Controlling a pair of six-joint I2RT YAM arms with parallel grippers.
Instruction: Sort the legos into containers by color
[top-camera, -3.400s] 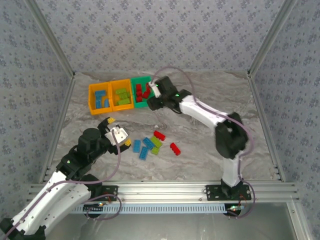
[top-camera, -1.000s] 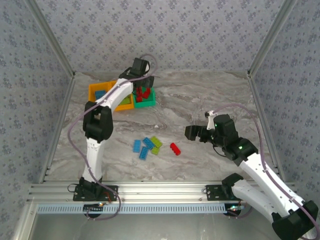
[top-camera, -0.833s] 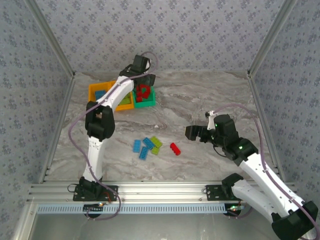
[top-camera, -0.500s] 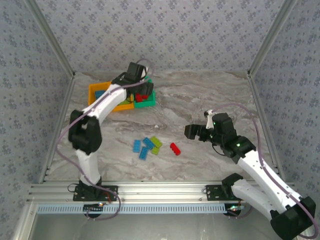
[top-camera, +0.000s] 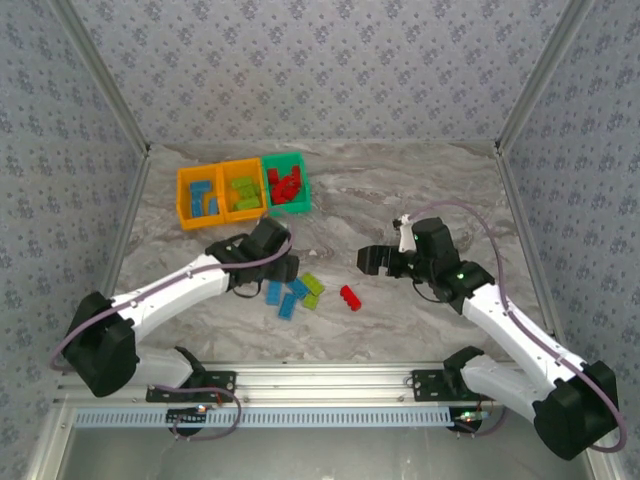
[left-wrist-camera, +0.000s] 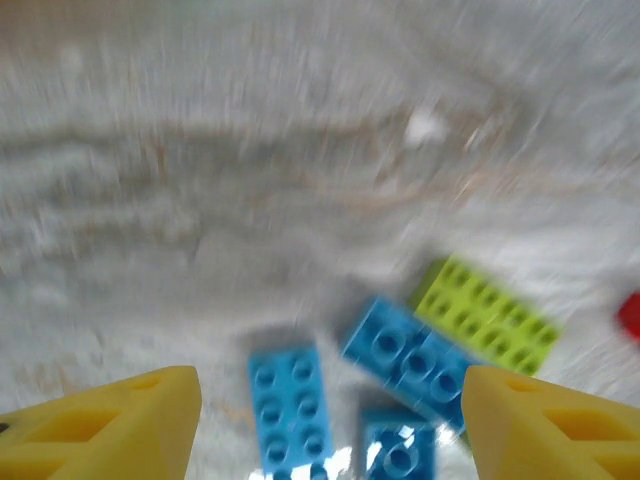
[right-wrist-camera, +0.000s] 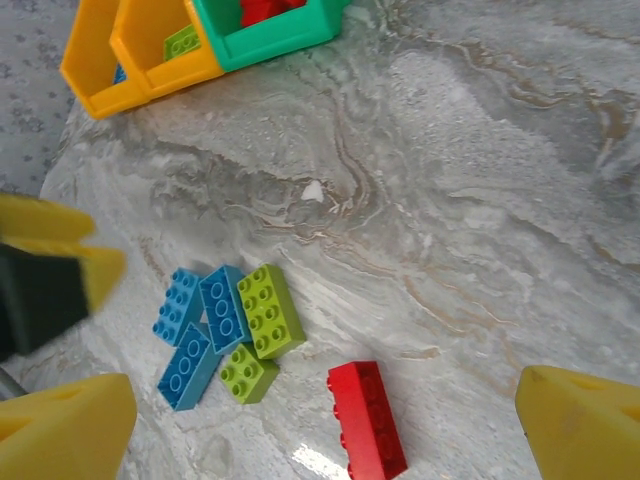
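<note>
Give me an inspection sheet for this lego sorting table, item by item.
Surface: grey marbled table, no spills seen.
Job's things: left orange bin holds blue, middle orange bin lime, green bin red. Unsorted on the table: three blue legos, two lime legos, one red lego.
Clutter: one small white fleck.
Pincers: left pincer open above the blue legos; right pincer open, empty.
Cables: purple cable loops along each arm, not snagged.
Surroundings: patterned walls, aluminium frame.

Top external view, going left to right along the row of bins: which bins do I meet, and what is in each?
Left orange bin holding blue legos → middle orange bin holding lime green legos → green bin holding red legos.
</note>
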